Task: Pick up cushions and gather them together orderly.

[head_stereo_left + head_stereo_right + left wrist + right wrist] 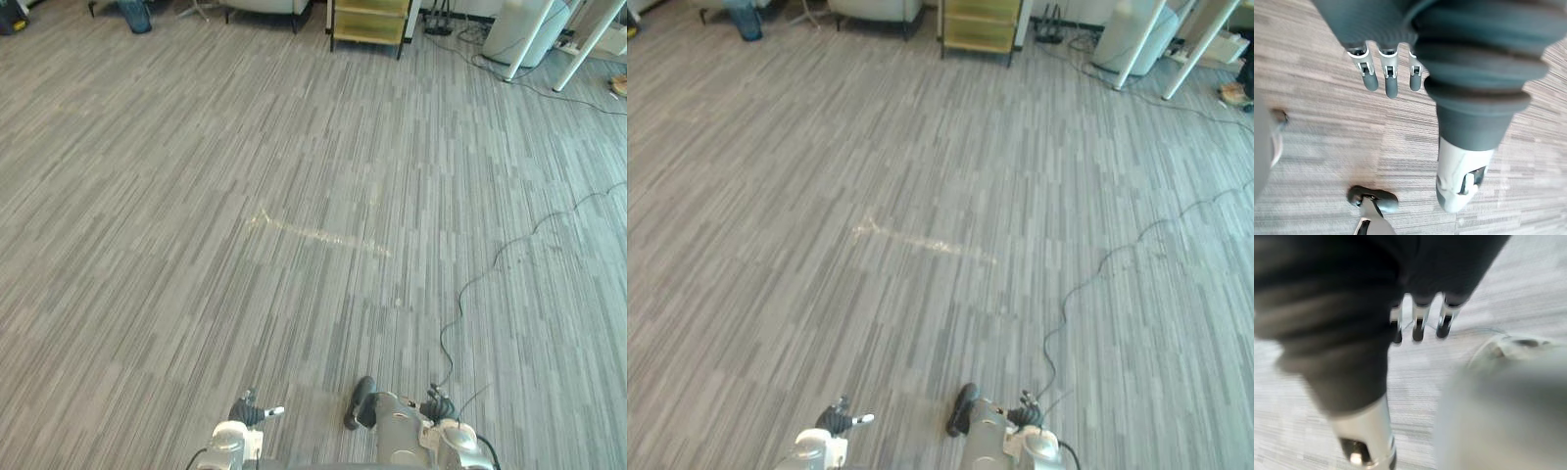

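Note:
My left hand (1388, 78) hangs over the grey striped carpet (294, 147), its fingers straight and relaxed, with nothing held. My right hand (1418, 325) hangs over the same carpet with its fingers also straight and nothing between them and the thumb. Both hands stay low, close to my body, at the near edge of the floor.
At the far end of the room stand a yellow shelf cart (370, 22), white table legs (529, 39), a pale round bin (519, 24), a blue bin (135, 15) and a light chair (265, 6). A pale streak (313, 235) marks the carpet's middle.

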You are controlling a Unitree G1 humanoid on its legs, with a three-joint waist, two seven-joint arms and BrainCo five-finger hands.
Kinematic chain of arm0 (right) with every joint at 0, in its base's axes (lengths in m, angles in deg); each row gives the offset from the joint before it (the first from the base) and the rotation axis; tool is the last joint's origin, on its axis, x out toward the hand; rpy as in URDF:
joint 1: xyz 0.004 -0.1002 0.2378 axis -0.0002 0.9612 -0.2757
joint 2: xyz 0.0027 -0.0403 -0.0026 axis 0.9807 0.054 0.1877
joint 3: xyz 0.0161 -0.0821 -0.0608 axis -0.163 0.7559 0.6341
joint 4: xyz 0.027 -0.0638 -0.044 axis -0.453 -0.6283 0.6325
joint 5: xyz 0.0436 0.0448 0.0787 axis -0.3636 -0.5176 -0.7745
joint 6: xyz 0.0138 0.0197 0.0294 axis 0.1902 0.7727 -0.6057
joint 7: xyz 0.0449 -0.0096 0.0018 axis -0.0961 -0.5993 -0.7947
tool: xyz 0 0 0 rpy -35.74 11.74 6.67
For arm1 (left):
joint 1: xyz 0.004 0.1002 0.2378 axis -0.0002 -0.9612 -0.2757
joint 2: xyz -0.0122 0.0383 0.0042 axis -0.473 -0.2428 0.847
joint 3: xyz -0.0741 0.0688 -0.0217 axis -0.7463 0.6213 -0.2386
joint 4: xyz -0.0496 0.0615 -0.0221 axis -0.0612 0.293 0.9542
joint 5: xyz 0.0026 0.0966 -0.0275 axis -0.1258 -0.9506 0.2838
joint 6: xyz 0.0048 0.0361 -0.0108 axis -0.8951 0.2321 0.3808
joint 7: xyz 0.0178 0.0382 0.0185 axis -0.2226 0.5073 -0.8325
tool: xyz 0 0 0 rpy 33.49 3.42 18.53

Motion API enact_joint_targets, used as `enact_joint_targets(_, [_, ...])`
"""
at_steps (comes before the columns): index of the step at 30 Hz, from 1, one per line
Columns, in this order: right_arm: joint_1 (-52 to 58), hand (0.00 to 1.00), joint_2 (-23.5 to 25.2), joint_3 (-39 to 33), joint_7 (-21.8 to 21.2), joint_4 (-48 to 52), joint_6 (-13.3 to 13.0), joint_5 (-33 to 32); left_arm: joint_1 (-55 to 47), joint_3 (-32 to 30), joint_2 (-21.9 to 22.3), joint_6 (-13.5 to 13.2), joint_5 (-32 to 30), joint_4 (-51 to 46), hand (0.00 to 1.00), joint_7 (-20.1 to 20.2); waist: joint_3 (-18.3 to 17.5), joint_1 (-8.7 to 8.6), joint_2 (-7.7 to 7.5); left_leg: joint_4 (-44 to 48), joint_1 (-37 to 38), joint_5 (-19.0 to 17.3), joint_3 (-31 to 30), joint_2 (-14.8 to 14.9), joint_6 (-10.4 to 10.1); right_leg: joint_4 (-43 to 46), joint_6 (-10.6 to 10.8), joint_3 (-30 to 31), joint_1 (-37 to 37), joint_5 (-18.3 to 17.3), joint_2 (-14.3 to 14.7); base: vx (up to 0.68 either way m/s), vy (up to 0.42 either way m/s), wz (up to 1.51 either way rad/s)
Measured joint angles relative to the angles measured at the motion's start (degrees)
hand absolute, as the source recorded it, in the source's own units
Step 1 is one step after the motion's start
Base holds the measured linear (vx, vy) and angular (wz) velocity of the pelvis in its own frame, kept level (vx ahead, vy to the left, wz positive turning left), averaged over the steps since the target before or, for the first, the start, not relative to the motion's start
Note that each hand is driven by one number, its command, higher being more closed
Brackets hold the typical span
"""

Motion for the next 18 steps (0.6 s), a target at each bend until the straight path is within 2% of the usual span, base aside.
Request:
enact_joint_targets(1, [0.0,0.0,-0.2,-0.3,0.0,-0.1,0.0,0.0,0.2,0.0,0.4,0.0,0.0,0.0,0.0,0.0,0.0,-0.05,0.42,2.3,-0.8,0.8,-0.6,0.3,-0.1,0.3,-0.1,0.0,0.2,-0.8,0.1,0.68,-0.301,-0.2])
enact_joint_targets(2, [0.2,0.0,-0.6,-1.8,0.0,-0.6,0.2,-0.3,1.1,0.0,1.2,0.0,0.0,0.0,0.0,0.0,0.5,-0.55,1.59,16.9,-6.3,7.8,-3.4,2.7,0.5,-1.0,0.0,0.1,4.1,-3.5,1.6,0.45,-0.217,-0.13])
enact_joint_targets(3, [0.2,0.0,-0.6,-1.8,0.0,-0.7,0.3,-0.3,1.2,0.0,1.2,0.0,0.0,0.0,0.0,0.1,0.6,-0.61,1.58,19.3,-7.1,9.6,-3.8,3.1,0.7,-1.4,0.1,0.0,5.0,-3.8,1.8,0.53,-0.214,-0.12])
enact_joint_targets(4, [0.4,0.0,-0.3,-1.7,0.0,-1.9,0.3,-0.3,1.5,0.0,1.0,0.0,0.0,-0.1,0.0,0.1,1.6,-0.62,1.18,31.0,-10.9,9.3,-4.7,5.6,0.9,-4.1,-0.1,-0.2,10.0,-4.6,3.2,0.48,-0.134,-0.21])
enact_joint_targets(5, [1.2,0.0,-0.1,-1.6,0.1,-3.1,0.7,-0.3,1.4,0.0,0.5,-0.1,0.0,-0.7,0.0,0.1,2.3,-0.13,0.48,42.8,-15.4,5.2,-3.0,8.2,2.7,-8.3,0.2,0.6,17.9,-5.7,4.6,0.56,-0.161,-0.22])
enact_joint_targets(7, [1.4,0.0,0.1,-1.8,0.1,-3.4,0.7,-0.9,1.6,-0.1,0.1,-0.4,0.0,-1.7,0.0,0.1,2.4,-0.09,-0.94,43.6,-19.1,3.3,-0.8,8.1,3.3,-11.4,0.7,1.2,21.7,-6.0,4.6,0.43,-0.105,-0.25])
enact_joint_targets(9, [1.2,0.0,0.3,-2.0,0.5,-3.8,0.6,-2.3,1.7,-0.1,0.2,-0.7,0.0,-2.1,0.0,0.1,2.2,-0.04,-1.16,38.3,-25.1,1.2,3.2,8.0,3.9,-15.4,1.2,2.4,25.4,-5.7,4.9,0.46,-0.027,-0.39])
enact_joint_targets(10, [0.8,0.0,0.5,-2.2,0.6,-4.0,0.6,-2.6,1.9,-0.1,0.1,-1.1,0.0,-2.9,0.0,0.0,2.2,0.26,-1.12,32.4,-27.7,0.7,5.5,7.5,3.6,-17.3,1.7,3.2,27.1,-5.4,5.0,0.44,0.067,-0.48])
enact_joint_targets(11, [0.5,0.0,1.1,-3.1,0.6,-4.1,0.6,-2.6,2.3,-0.1,0.1,-1.2,0.0,-3.0,0.0,0.0,2.5,0.71,-1.24,22.1,-29.7,1.1,6.5,4.7,3.7,-19.9,2.2,4.1,29.9,-5.3,4.5,0.46,0.091,-0.46])
enact_joint_targets(12, [0.6,0.0,1.4,-3.6,0.6,-4.1,0.6,-2.6,2.4,-0.1,0.1,-1.2,0.0,-3.1,0.0,0.0,2.6,0.89,-1.48,15.7,-30.0,2.3,6.4,2.6,3.5,-21.0,3.3,4.3,31.2,-5.6,3.9,0.49,0.137,-0.34])
enact_joint_targets(13, [0.6,0.0,1.7,-4.1,0.6,-4.1,0.6,-2.6,2.3,0.0,0.3,-1.2,0.0,-3.0,0.0,0.0,2.5,0.91,-1.46,4.2,-30.0,5.9,5.3,-0.5,2.2,-22.8,4.8,4.8,33.2,-5.8,3.4,0.57,0.243,-0.41])
enact_joint_targets(14, [0.9,0.0,1.0,-3.7,0.7,-4.2,0.6,-2.6,1.9,0.2,0.8,-1.3,0.0,-3.1,0.0,0.0,1.8,1.55,-0.26,-4.3,-30.6,13.5,3.3,-2.0,2.5,-26.1,6.8,6.1,35.2,-6.3,4.8,0.47,0.215,-0.52])
enact_joint_targets(15, [0.8,0.0,1.3,-3.4,0.7,-4.3,0.6,-2.6,1.9,0.2,0.6,-1.4,0.0,-3.3,0.0,0.0,1.7,2.27,-0.44,-3.2,-30.7,16.2,2.8,-2.1,4.2,-26.7,7.3,7.1,36.0,-6.5,4.9,0.49,0.234,-0.51])
enact_joint_targets(16, [0.5,0.0,2.8,-2.6,0.6,-4.3,0.6,-2.5,2.1,0.0,0.0,-1.3,0.0,-4.0,0.0,0.0,0.9,2.68,-2.25,-1.8,-30.9,15.0,2.5,-3.7,6.1,-27.2,7.4,8.2,36.7,-6.7,3.2,0.44,0.142,-0.14])
enact_joint_targets(17, [0.7,0.0,3.6,-1.6,0.5,-4.2,0.6,-2.3,2.3,-0.1,-1.0,-1.3,0.0,-4.0,0.0,0.0,0.5,2.03,-4.36,0.3,-31.8,12.5,1.5,-5.6,8.6,-23.7,7.6,8.6,35.6,-6.6,1.1,0.55,0.179,0.12])
enact_joint_targets(18, [0.8,0.0,3.7,-1.5,0.5,-4.2,0.6,-2.2,2.3,0.0,-1.1,-1.2,-0.1,-3.9,0.0,0.1,0.4,2.02,-4.66,2.2,-32.3,11.3,1.1,-5.9,9.4,-20.5,7.7,9.2,34.5,-6.6,0.4,0.66,0.221,0.32])
